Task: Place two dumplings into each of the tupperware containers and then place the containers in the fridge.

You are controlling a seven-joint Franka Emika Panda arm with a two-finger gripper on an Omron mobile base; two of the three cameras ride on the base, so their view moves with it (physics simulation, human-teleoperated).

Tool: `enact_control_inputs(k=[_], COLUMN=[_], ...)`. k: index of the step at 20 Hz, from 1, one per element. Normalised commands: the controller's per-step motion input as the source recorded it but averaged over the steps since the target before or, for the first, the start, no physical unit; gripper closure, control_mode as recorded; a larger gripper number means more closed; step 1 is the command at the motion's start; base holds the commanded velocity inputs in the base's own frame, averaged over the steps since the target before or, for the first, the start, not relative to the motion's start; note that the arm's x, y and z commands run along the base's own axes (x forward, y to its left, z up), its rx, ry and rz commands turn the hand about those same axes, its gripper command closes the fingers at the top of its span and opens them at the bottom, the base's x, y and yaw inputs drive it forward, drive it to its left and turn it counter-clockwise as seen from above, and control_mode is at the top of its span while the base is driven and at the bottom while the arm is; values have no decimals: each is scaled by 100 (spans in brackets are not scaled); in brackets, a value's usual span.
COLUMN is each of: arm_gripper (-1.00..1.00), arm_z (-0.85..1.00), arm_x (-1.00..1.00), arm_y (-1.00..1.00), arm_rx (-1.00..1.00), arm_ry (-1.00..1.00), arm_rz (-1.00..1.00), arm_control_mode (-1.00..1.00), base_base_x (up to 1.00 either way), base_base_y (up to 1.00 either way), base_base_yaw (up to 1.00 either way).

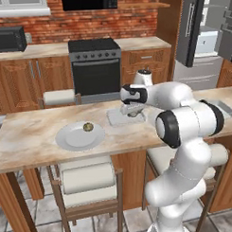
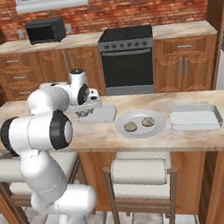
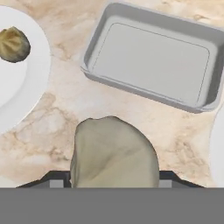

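A brick-walled kitchen with a marble counter [image 3: 52,127]. At left, a white plate [image 3: 17,87] carries one dumpling [image 3: 14,43]. The fingers [image 3: 113,180] grasp another dumpling [image 3: 113,153], with an empty container [image 3: 153,61] just beyond. Best carry it over the tray's middle, then lower before releasing.

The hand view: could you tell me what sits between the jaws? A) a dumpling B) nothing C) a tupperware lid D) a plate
A: a speckled olive-tan dumpling fills the gap between the jaws, above the counter near an empty container.
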Motion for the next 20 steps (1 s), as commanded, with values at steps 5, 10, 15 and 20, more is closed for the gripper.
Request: enact_control_inputs(k=[5,10,15,20], arm_gripper=[100,100,100,100], arm_z=[-1,-15,-35,-39], arm_x=[78,65,48,34], arm_y=[23,39,7,0], arm_rx=[0,0,-4,-6], arm_ry=[8,10,5,5], arm_rz=[13,6,3,4], arm_control_mode=[-100,-100,-100,-100], base_base_x=[0,0,0,0], base_base_y=[0,0,0,0], base_base_yaw=[0,0,0,0])
